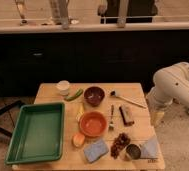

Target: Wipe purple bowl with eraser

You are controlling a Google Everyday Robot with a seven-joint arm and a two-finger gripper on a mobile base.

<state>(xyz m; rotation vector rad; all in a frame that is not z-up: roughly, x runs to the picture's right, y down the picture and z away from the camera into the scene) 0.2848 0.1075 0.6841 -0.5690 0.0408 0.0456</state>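
Note:
The purple bowl (94, 95) is small, round and dark maroon, and stands at the back middle of the wooden table (48, 92). The eraser (126, 115) is a dark rectangular block lying to the right of a fork (111, 118), in front of and to the right of the bowl. My white arm (175, 85) comes in from the right. Its gripper (158, 117) hangs just off the table's right edge, level with the eraser and apart from it. It holds nothing that I can see.
An orange bowl (93, 123) sits in front of the purple bowl. A green tray (13, 145) fills the left side. A white cup (63, 87), green vegetable (74, 95), spoon (127, 99), blue sponge (96, 150), grapes (120, 144), can (133, 151) and grey-blue cloth (150, 147) lie around.

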